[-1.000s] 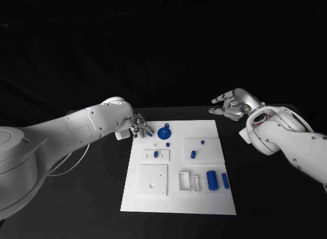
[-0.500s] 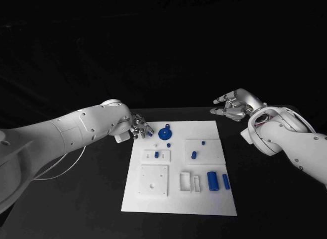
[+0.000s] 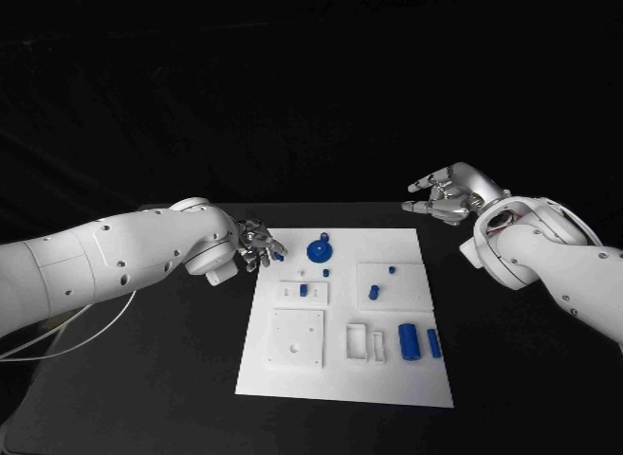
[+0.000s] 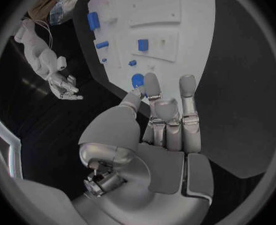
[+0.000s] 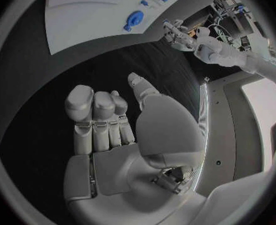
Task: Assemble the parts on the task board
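Observation:
The white task board (image 3: 341,370) lies mid-table. On its far part sit a round blue disc with a knob (image 3: 318,251), small blue pegs (image 3: 304,278) and a blue block (image 3: 303,290). Two blue cylinders (image 3: 407,341) lie near its right edge. My left hand (image 3: 261,244) hovers at the board's far left corner. A small blue part (image 4: 138,80) is pinched between its thumb and a fingertip (image 4: 151,82). My right hand (image 3: 441,199) hangs beyond the board's far right corner, fingers loosely bent with nothing in them; in the right wrist view the right hand (image 5: 113,130) looks the same.
Raised white fixtures (image 3: 295,338) and a slotted holder (image 3: 363,343) take up the board's near half. Bare black table (image 3: 530,379) lies on both sides of the board.
My left hand has risen a little, with the small blue part in it. The right hand has hardly moved.

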